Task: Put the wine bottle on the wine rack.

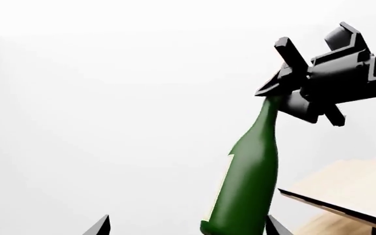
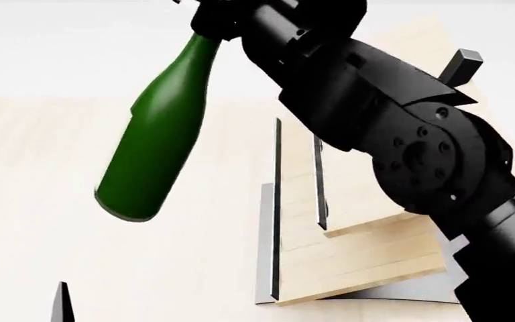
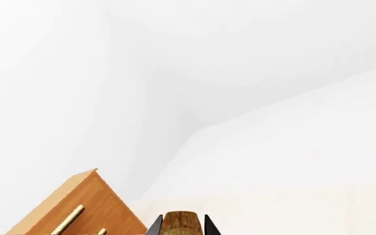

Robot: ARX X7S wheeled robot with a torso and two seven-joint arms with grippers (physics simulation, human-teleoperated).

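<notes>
From my left wrist: the wine bottle [image 1: 246, 181] hangs by its neck from my right gripper [image 1: 286, 85], clamped at the top; glass, so I judge it heavy, slick and breakable; the wine rack [image 1: 348, 191] lies at four o'clock. From my head: the bottle [image 2: 155, 144] tilts, base at seven o'clock, left of the rack [image 2: 356, 255]. From my right wrist: the cork [image 3: 179, 224] sits between my fingers; my left gripper's state I cannot tell.

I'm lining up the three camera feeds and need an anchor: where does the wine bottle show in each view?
Head view: wine bottle hangs tilted at upper left, neck up in the right claw.
Left wrist view: lower centre, neck rising to the same claw.
Right wrist view: only its cork top at the bottom edge, between the fingertips.
Shared landmark: the wine rack, in head and left wrist views.
</notes>
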